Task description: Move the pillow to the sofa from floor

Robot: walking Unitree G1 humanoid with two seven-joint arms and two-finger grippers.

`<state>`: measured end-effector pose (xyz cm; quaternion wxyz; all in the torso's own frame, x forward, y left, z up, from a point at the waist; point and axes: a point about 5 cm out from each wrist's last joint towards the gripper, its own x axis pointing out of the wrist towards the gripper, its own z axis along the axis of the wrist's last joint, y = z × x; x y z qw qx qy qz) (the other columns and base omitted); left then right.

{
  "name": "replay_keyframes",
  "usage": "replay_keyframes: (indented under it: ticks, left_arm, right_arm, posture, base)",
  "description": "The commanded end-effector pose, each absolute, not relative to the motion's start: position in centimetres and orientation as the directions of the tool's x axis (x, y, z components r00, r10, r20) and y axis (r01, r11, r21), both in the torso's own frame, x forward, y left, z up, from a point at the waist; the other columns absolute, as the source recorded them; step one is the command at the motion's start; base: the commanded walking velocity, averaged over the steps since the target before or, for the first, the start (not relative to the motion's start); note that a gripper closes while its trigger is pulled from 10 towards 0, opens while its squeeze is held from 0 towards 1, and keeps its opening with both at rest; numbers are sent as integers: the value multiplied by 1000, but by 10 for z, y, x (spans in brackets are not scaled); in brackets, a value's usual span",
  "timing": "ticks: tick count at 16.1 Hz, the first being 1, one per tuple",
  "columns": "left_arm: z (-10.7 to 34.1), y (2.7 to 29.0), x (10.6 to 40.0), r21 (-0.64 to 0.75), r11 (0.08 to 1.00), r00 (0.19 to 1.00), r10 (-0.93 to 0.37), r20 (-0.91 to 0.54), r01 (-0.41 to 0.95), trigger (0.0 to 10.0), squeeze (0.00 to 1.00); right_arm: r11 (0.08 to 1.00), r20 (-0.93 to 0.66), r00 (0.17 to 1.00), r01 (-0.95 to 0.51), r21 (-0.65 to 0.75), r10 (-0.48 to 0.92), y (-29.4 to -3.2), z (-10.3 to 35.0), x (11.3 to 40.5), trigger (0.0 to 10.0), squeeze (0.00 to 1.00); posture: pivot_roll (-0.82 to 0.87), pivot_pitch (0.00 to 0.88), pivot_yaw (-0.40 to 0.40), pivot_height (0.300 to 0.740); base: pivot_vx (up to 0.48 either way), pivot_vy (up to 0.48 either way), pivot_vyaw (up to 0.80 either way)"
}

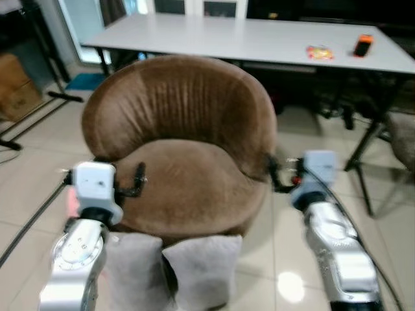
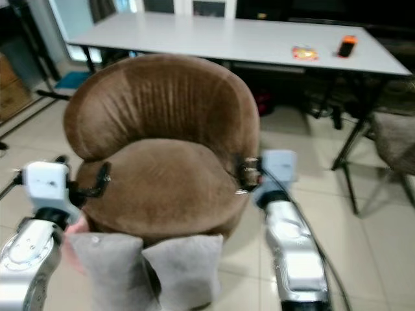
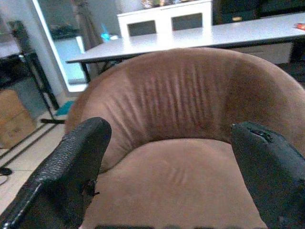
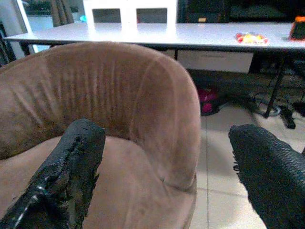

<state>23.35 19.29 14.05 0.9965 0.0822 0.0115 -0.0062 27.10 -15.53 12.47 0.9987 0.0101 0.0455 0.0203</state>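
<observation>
Two grey pillows stand on the tiled floor, leaning against the front of the round brown sofa [image 1: 188,175]; a dark gap lies between them. My left gripper [image 1: 133,182] hovers at the left edge of the sofa seat, above the pillows, open and holding nothing. My right gripper [image 1: 279,177] is open at the seat's right edge, beside the armrest. The left wrist view looks between the black fingers [image 3: 71,162] onto the seat and backrest. In the right wrist view the fingers [image 4: 76,157] frame the sofa's right side.
A long white table [image 1: 246,39] stands behind the sofa with an orange item [image 1: 363,45] and a snack packet [image 1: 319,52] on it. A chair [image 1: 402,139] and table legs are at the right. A cardboard box [image 1: 16,91] and stand legs sit at the left.
</observation>
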Motion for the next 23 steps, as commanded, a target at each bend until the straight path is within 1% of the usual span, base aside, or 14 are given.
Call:
replay_keyframes:
  ticks: [1,7,12,13,17,18,20,23]
  left_arm:
    - [144,200,234,178,984,1000,13,-13,-10,10000,0]
    - [144,200,234,177,984,1000,22,-12,-19,10000,0]
    - [144,204,234,184,981,998,64,-7,-62,10000,0]
    - [144,202,234,204,978,999,53,-3,-51,10000,0]
    - [144,203,233,208,976,998,58,-3,-56,10000,0]
    - [145,203,233,212,975,998,63,0,-61,10000,0]
    - [145,205,234,205,976,997,74,6,-73,10000,0]
    - [147,204,235,244,968,998,52,24,-56,10000,0]
  right_arm:
    - [997,-68,995,-76,35,78,-145,130,274,10000,0]
    - [996,-67,994,-81,20,83,-145,130,278,10000,0]
    - [997,-76,994,-78,4,78,-146,128,280,10000,0]
    - [996,-81,993,-91,0,91,-145,127,281,10000,0]
    - [992,-74,989,-126,3,126,-141,128,281,10000,0]
    - [990,-72,987,-141,12,141,-139,128,280,10000,0]
    - [984,-67,985,-156,91,162,-136,129,279,10000,0]
    - [983,-68,985,-152,104,159,-138,129,278,10000,0]
  posture:
    - [-100,0,7,740]
    - [-96,0,0,740]
    - [-94,0,-1,740]
    - [-92,0,-3,740]
    - [-91,0,-3,740]
    - [-91,0,-3,740]
    - [-91,0,-4,740]
    - [-90,0,-6,740]
  base:
    - [300,0,0]
    - [296,0,0]
    - [0,0,0]
    - [0,0,438]
    - [0,-460,800]
    - [0,0,0]
    - [0,0,0]
    - [0,0,0]
